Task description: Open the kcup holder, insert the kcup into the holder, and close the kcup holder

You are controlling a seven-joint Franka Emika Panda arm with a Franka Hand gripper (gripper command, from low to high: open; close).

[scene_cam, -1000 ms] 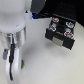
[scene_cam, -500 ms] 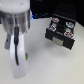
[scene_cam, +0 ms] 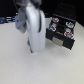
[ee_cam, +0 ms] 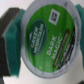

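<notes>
Gripper (scene_cam: 35, 48): lowered to the white table (scene_cam: 20, 67) beside the kcup holder; fingertips blurred in the exterior view, contact with the tabletop unclear.

Kcup (ee_cam: 49, 34): green lid fills the wrist view, clamped between the teal finger pads (ee_cam: 11, 35); far rim cut off by the frame.

Kcup holder (scene_cam: 61, 36): black unit, on the exterior view's right, tray pulled out with pods in its slots; individual lids indistinct.

Open tabletop lies toward the exterior view's left and near edge.

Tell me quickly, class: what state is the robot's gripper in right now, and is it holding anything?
Gripper: closed on the kcup, its green lid filling the wrist view.
</notes>
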